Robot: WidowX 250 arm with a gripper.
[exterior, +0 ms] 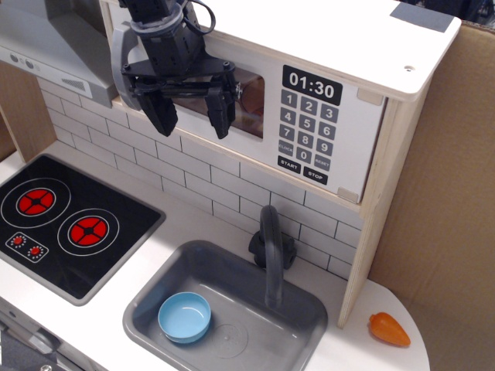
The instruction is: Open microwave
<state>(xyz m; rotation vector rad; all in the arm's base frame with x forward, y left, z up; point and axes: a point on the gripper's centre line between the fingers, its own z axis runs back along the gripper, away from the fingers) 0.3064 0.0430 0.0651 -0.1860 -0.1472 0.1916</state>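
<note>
The microwave (340, 46) is a pale-wood box with a white front, set high on the toy kitchen's back wall. Its door appears shut, flush with the front. The black clock display (312, 84) reads 01:30 above the grey keypad (308, 127). The grey bar handle (120, 66) stands upright at the door's left edge. My black gripper (193, 124) hangs in front of the clear window (249, 97), just right of the handle. Its fingers (221, 112) point down and are spread apart, holding nothing. It hides much of the window.
A grey range hood (46, 35) sits at the upper left. The black hob (66, 220) with red rings is at the lower left. A grey sink (255, 305) holds a blue bowl (185, 317), with a dark faucet (272, 247) behind. An orange toy carrot (388, 329) lies at the right, by a cardboard wall (445, 193).
</note>
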